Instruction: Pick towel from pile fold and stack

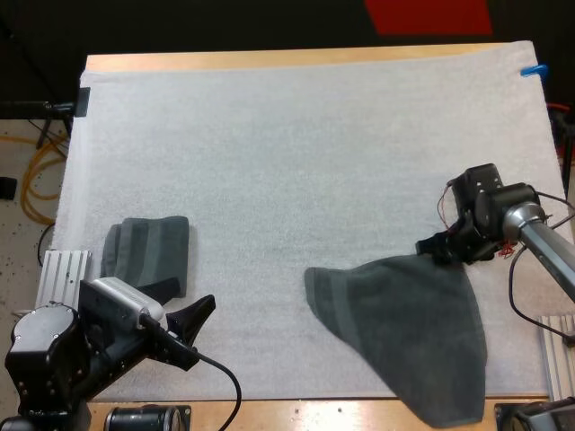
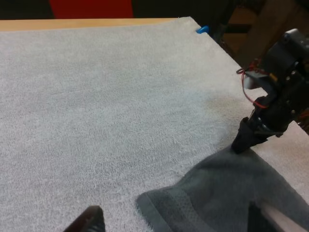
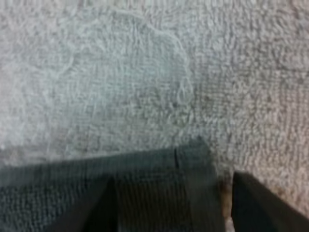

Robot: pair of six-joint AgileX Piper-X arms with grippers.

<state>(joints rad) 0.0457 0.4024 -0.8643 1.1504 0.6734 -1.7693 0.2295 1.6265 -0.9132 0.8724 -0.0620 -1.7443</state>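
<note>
The dark grey-green towel (image 1: 404, 332) looks soft, limp and light, so it is best held by its corners. The right tool (image 1: 446, 247) pinches one corner; the left tool (image 1: 201, 331) gapes wide, empty.

At seven o'clock in the high view, the left arm (image 1: 45, 346) is black with rounded joint housings, and the left tool (image 1: 199, 330) is black and tapered. At three o'clock, the right arm (image 1: 539, 235) is a silver tube ending in the boxy black right tool (image 1: 437, 249).
</note>
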